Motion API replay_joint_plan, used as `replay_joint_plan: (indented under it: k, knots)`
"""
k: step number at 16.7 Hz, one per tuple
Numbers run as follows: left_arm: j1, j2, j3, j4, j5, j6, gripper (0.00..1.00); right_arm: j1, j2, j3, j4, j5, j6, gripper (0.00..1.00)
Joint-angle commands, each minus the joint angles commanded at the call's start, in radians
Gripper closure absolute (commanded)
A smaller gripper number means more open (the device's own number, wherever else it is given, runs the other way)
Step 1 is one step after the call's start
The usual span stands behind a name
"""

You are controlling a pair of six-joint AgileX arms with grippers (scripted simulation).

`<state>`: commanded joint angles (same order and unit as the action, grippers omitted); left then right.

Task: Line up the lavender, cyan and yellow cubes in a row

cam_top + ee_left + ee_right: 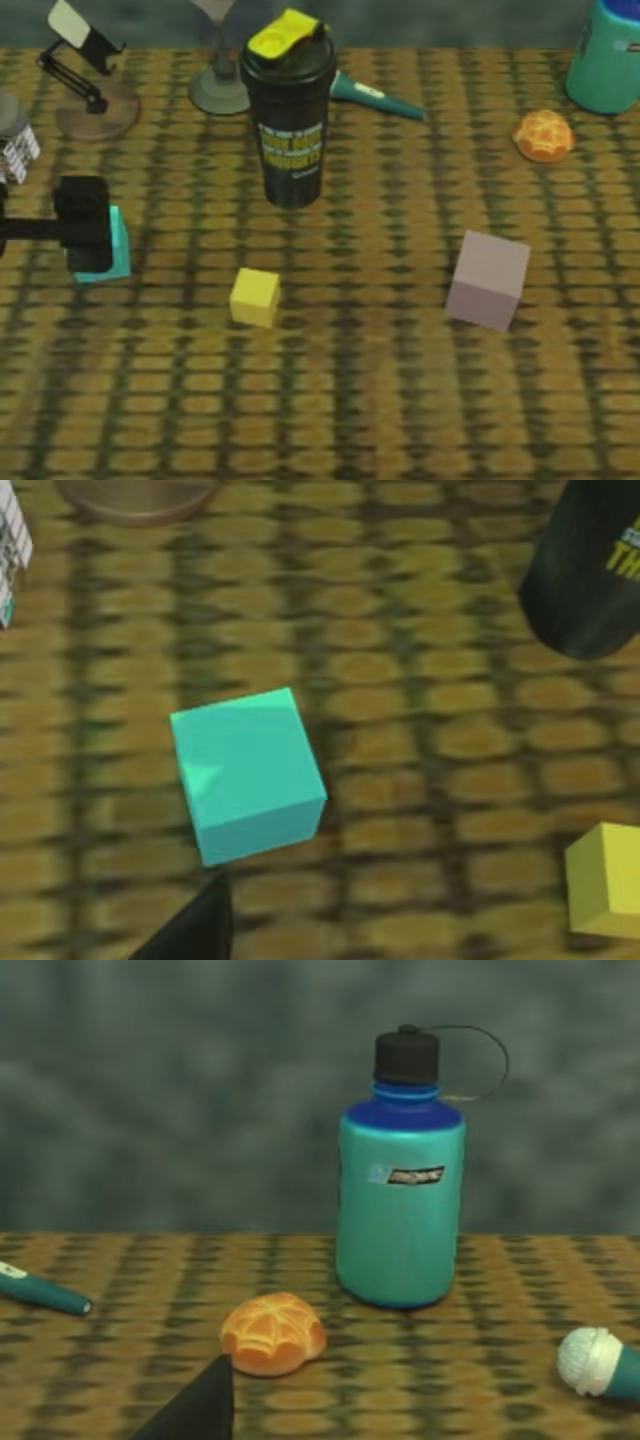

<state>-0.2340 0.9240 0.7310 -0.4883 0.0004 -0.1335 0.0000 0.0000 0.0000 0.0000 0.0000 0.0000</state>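
Left gripper (pixel 88 235) covers most of the cyan cube (pixel 121 245) from above; finger spread not readable. Teal bottle (pixel 606 52) cut by far-right edge, patterned block (pixel 15 152) by left edge. Right gripper outside the top view; shaker lettering (pixel 292 147) illegible.

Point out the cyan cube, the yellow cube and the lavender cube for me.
cyan cube (pixel 245 770): left wrist view, middle of its top face.
yellow cube (pixel 255 292): top view, centre of its top face.
lavender cube (pixel 493 264): top view, centre of its top face.
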Motion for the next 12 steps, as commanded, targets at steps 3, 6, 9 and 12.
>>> replay_joint_plan:
  k: [3, 6, 9, 12]
  knots:
    - [-0.078, 0.343, 0.236, -0.169, 0.000, -0.043, 0.00, 0.000, 0.000, 0.000, 0.000, 0.000, 0.000, 0.00]
    - [-0.151, 0.637, 0.455, -0.325, 0.001, -0.084, 0.00, 0.000, 0.000, 0.000, 0.000, 0.000, 0.000, 0.00]
    - [-0.213, 0.878, 0.647, -0.454, 0.002, -0.119, 0.00, 0.000, 0.000, 0.000, 0.000, 0.000, 0.000, 0.00]
    - [-0.259, 1.067, 0.798, -0.547, 0.002, -0.146, 0.00, 0.000, 0.000, 0.000, 0.000, 0.000, 0.000, 0.00]
